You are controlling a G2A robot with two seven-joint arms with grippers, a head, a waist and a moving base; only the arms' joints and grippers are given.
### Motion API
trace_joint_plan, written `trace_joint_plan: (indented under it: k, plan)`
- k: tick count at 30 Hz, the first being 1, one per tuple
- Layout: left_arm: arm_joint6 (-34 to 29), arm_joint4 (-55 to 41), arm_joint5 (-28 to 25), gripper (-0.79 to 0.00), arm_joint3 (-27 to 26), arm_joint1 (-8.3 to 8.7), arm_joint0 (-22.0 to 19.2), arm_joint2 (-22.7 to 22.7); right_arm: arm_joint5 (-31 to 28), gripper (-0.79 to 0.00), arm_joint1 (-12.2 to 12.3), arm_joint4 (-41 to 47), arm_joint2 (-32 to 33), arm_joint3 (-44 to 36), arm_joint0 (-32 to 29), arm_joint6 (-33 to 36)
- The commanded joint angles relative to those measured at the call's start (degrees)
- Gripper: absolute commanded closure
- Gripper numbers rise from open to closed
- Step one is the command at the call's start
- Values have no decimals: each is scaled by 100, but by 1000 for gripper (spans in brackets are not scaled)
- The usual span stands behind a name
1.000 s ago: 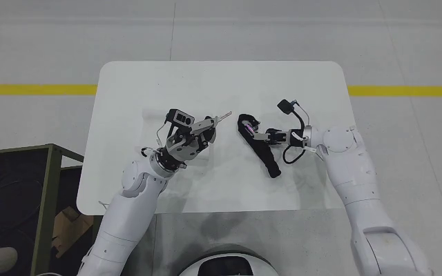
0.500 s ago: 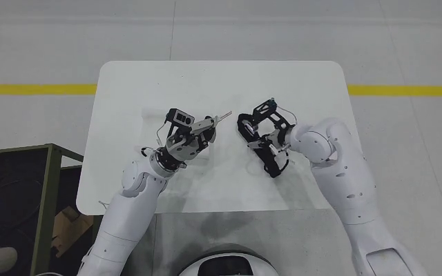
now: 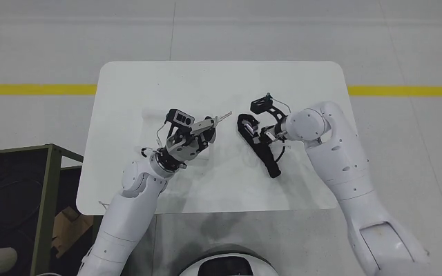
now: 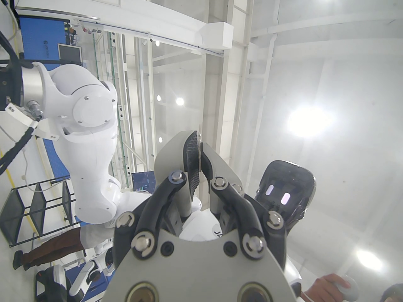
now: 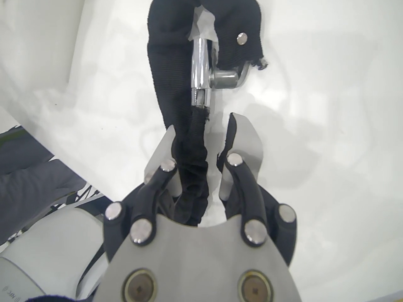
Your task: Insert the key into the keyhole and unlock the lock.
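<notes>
The table (image 3: 138, 90) is slick. The sleeved lock (image 5: 176, 64) lies loose between the right gripper's (image 5: 201, 133) part-open jaws and could slide when pushed. Well aside of it, the left gripper (image 4: 199, 142) pinches the thin key (image 3: 222, 116), which may twist.

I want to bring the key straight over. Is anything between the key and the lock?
Nothing visible does: bare table lies between the key, held in the left gripper, and the lock. The right gripper straddles the lock's black sleeve farther along. The keyhole itself cannot be made out.
</notes>
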Motion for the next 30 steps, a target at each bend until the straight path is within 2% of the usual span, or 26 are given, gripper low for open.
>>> trace_joint_plan:
  k: [1,11,12,14,15,16,17,30]
  plan:
    - [0,0,0,0,0,0,0,0,22,-317,-21,132,-31,175,103,76]
    - [0,0,0,0,0,0,0,0,147,-311,-102,-90,-269,399,211,-118]
    - [0,0,0,0,0,0,0,0,167,-274,-112,-111,-287,432,224,-124]
    - [0,0,0,0,0,0,0,0,193,-265,-128,-160,-318,473,239,-161]
    - [0,0,0,0,0,0,0,0,211,-234,-136,-141,-318,492,239,-172]
    - [0,0,0,0,0,0,0,0,217,-169,-143,-129,-316,502,240,-170]
    - [0,0,0,0,0,0,0,0,231,0,-145,-166,-317,506,244,-161]
    - [0,0,0,0,0,0,0,0,248,0,-26,-57,288,-144,-27,-1]
